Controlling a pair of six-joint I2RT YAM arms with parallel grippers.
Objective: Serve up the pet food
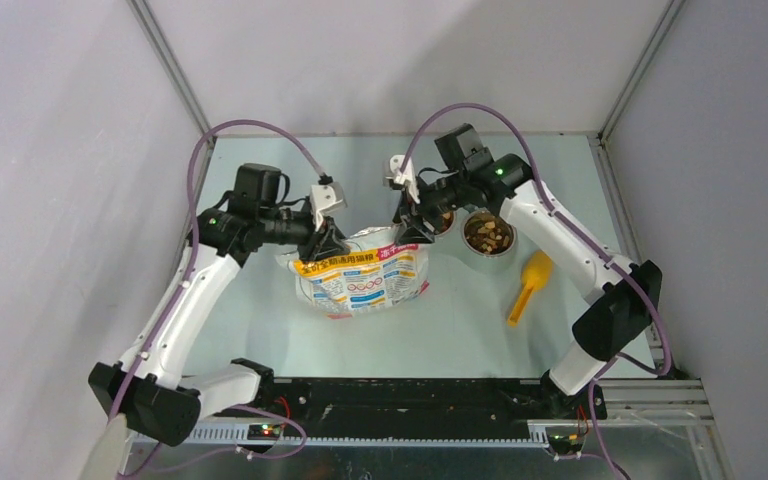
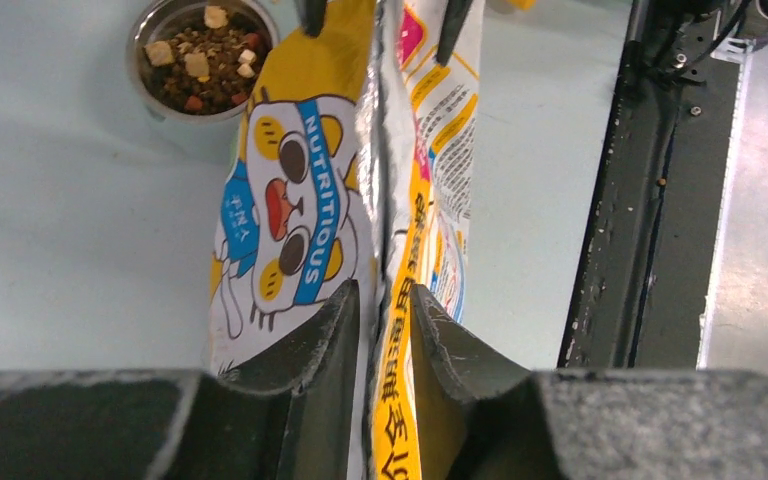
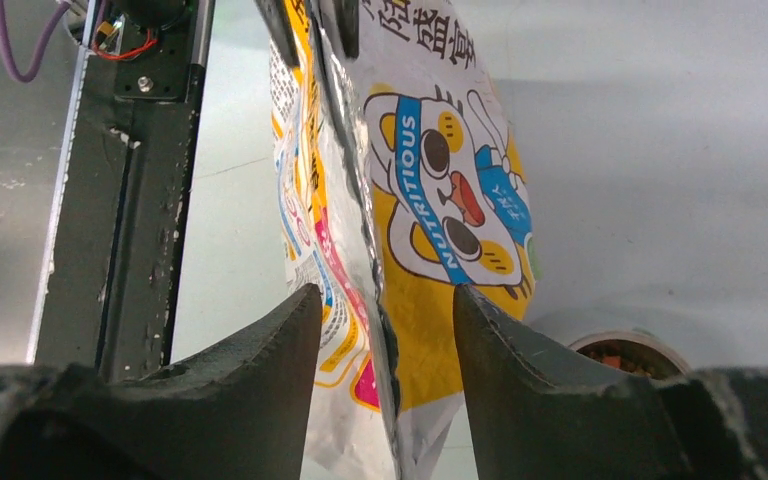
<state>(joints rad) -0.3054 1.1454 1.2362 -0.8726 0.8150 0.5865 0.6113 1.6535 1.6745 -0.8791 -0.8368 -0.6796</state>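
I'm closing my grippers on the bag point(image 1: 360, 280) mid-frame.
My left gripper point(image 2: 382, 300) is closing on its edge; right gripper point(image 3: 385, 300) straddles it, jaws apart.

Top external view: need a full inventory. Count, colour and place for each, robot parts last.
bag: 1, white foil with yellow, pink and blue print, table centre
bowls: 2, metal, side by side behind and right of the bag
pet food: many pieces, brown and tan, in the bowls
scoop: 1, yellow, lying on the table right of the bag
table: 1, pale blue-green
left gripper: 1, black, slightly open, closing on the bag's top edge
right gripper: 1, black, open, jaws astride the bag's top edge
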